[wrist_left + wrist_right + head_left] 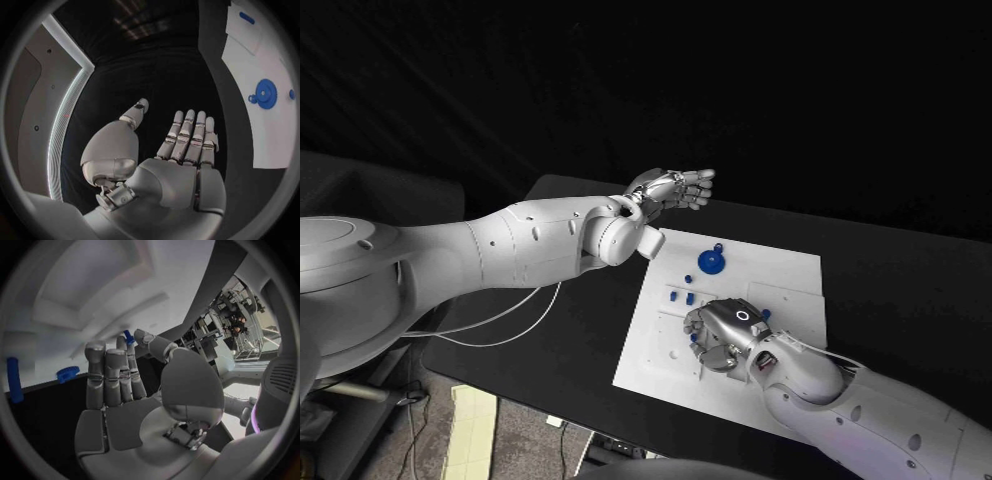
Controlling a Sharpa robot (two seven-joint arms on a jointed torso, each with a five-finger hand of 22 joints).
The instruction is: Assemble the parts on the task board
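The white task board (776,265) lies in the middle of the black table. A blue gear (713,262) sits on its far part, and small blue parts (682,297) lie near its left edge. My right hand (726,335) is down on the board's near half. In the right wrist view a small blue part (128,335) shows between that hand's thumb tip and a fingertip, the hand opening around it. A blue peg (14,380) and a small blue gear (67,374) stand on the board (62,340) beside it. My left hand (672,188) hovers open beyond the board's far left corner, holding nothing.
The left wrist view shows my left hand (181,150) with straight fingers over dark table, the board (262,135) and blue gear (265,93) off to one side. White cables (502,320) hang off the table's left edge.
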